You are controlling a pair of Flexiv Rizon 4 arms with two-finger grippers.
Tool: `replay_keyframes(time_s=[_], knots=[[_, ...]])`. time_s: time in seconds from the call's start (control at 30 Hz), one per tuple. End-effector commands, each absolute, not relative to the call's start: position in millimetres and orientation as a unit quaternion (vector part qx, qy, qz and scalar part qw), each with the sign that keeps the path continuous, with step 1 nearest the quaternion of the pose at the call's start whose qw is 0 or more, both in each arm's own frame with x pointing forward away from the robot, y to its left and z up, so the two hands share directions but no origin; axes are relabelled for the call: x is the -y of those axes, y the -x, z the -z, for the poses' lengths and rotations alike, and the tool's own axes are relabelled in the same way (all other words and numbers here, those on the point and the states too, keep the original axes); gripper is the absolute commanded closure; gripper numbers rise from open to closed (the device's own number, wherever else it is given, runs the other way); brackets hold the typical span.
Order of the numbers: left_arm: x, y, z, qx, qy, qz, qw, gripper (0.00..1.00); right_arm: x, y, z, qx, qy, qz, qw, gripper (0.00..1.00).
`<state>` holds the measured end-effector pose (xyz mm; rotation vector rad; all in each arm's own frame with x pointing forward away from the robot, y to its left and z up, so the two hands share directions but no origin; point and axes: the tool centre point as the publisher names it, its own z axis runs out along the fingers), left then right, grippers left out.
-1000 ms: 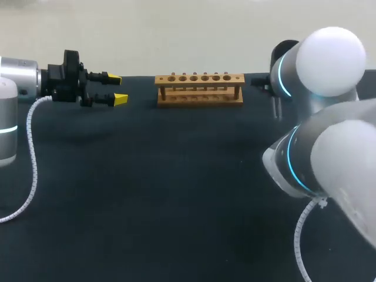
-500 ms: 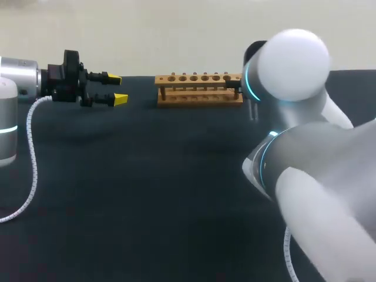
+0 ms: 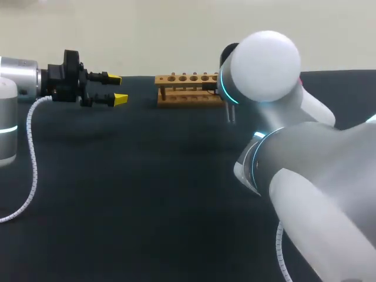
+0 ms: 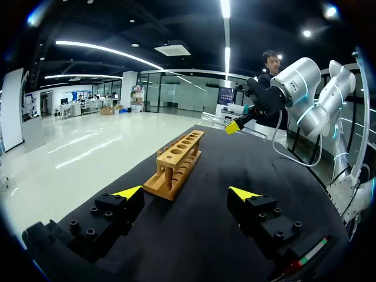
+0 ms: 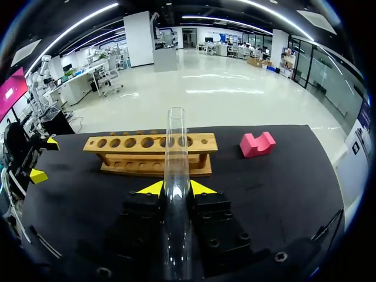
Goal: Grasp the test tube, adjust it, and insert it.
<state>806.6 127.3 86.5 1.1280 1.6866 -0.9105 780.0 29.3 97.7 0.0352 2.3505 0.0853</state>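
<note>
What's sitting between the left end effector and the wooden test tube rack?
Nothing. Only bare dark table separates the left end effector from the wooden test tube rack, as the head view shows.

The worktop (image 3: 147, 194) was flat black. The rack (image 5: 150, 154) was pale honey-brown wood, its holes dark. The test tube (image 5: 175, 170) was clear, colourless glass. A small block (image 5: 257, 144) was bright pink. The left fingers (image 3: 120, 98) were black with yellow tips, and the right fingers (image 5: 204, 188) matched them. The right arm (image 3: 329, 176) was white and silver-grey with glowing cyan bands; the left arm (image 3: 17, 76) was silver and white, its ribbed cable (image 3: 32, 158) white
</note>
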Motion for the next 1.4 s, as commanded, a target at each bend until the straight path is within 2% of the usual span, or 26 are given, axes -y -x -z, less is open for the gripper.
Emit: replay_keyframes(time_s=[0.03, 0.77, 1.4], knots=[[-128, -806, -86, -0.679, -0.455, 0.367, 0.445, 0.0, -39, -784, -93, -0.924, -0.011, -0.039, 0.38, 1.0], [-128, -806, -86, -0.679, -0.455, 0.367, 0.445, 0.0, -52, -819, -72, -0.918, -0.001, -0.054, 0.393, 1.0], [-128, -806, -86, -0.679, -0.455, 0.367, 0.445, 0.0, -56, -823, -63, -0.904, -0.022, -0.064, 0.422, 1.0]])
